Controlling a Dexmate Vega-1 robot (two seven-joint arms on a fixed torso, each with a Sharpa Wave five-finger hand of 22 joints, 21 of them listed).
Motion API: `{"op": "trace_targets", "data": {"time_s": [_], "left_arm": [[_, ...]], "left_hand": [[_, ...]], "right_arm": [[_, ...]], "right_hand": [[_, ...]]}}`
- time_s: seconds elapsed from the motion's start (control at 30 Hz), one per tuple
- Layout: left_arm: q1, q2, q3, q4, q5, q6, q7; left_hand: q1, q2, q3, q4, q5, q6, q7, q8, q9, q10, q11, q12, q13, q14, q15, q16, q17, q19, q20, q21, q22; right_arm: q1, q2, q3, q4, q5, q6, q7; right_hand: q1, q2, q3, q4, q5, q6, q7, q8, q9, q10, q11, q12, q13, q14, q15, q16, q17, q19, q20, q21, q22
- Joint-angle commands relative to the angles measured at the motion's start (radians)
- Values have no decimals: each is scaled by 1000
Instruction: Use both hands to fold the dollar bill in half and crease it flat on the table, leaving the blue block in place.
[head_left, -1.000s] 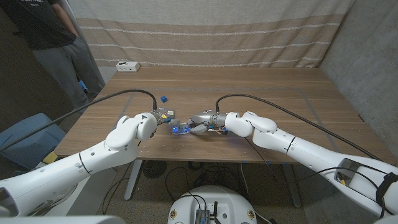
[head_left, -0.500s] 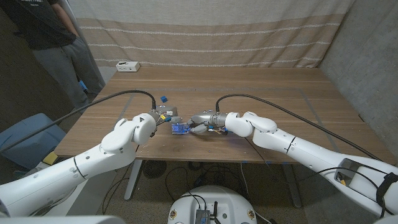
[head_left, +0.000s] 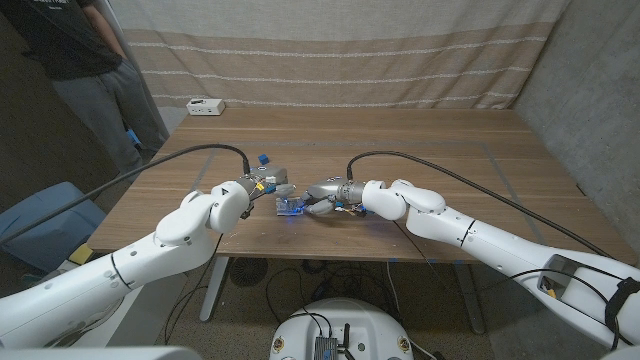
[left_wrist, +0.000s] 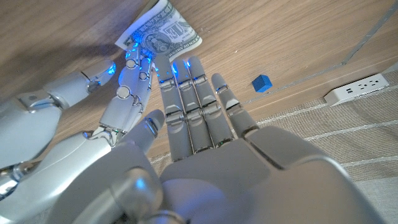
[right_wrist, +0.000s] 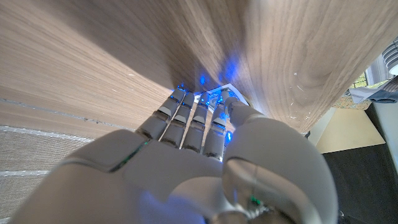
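**Inspector:** Striped curtain behind, wood-grain bench in front. The dollar bill lies on the bench near its front edge, between the two hands. Left hand has its fingers straight and together, tips raised clear of the bill, grasping nothing. Right hand reaches onto the bill with extended fingers; whether it pinches the paper, I cannot tell.

**Supervisor:** Risks?

**Inspector:** Thin, limp paper on smooth laminate. My judgement: hard, glossy fingertips could skid it forward rather than lift an edge, or bend it crooked. A wide sweep from the left hand could knock the blue block, a small rigid cube standing just beyond that hand.

**Supervisor:** Anything else present?

**Inspector:** White power strip at the far left corner; a person standing beside the bench.
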Motion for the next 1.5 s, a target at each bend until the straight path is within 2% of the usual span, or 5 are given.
{"op": "trace_targets", "data": {"time_s": [0.03,0.6,0.73,1.1,1.5], "left_arm": [[-38,-5,42,2,52,43,-92],[-89,-40,101,39,125,65,-210],[-109,-55,120,49,144,89,-266],[-145,-75,159,67,203,118,-363],[-131,-81,138,77,194,96,-338]], "left_hand": [[12,17,13,3,7,19,1,10,6,18,0,8,7,18,-3,8,3,16,0,12,6],[3,7,25,12,11,18,1,0,-3,9,-7,1,17,10,-16,-9,-10,19,-6,27,10],[-16,4,21,31,8,-20,-3,-25,-11,-33,-6,-20,23,-34,-10,-40,-23,-15,3,23,10],[-35,2,14,52,4,-29,-4,-34,-15,-46,-8,-29,26,-59,-9,-59,-30,-36,12,19,9],[-53,2,11,72,2,-49,-5,-49,-19,-62,-7,-40,29,-82,-5,-78,-38,-55,14,16,6]], "right_arm": [[0,1,-2,-2,2,-1,4],[-2,-1,3,3,13,5,3],[-2,0,3,5,14,5,1],[2,4,2,17,19,16,-6],[7,6,1,22,22,15,-2]], "right_hand": [[15,1,0,-5,-3,-1,0,-1,2,-2,1,0,4,8,-77,4,0,2,8,6,3],[17,1,-3,-7,-3,-3,0,-1,2,-3,2,0,4,6,-74,3,0,2,9,6,3],[17,1,-4,-7,-3,-3,0,-1,2,-4,1,-1,4,7,-74,4,-1,2,9,6,3],[19,2,-5,-9,-3,-5,1,-1,2,-7,1,-1,4,5,-72,3,-1,1,9,6,3],[22,2,-7,-11,-3,-9,0,-1,2,-11,-4,-2,4,5,-71,3,-2,0,9,6,3]]}}
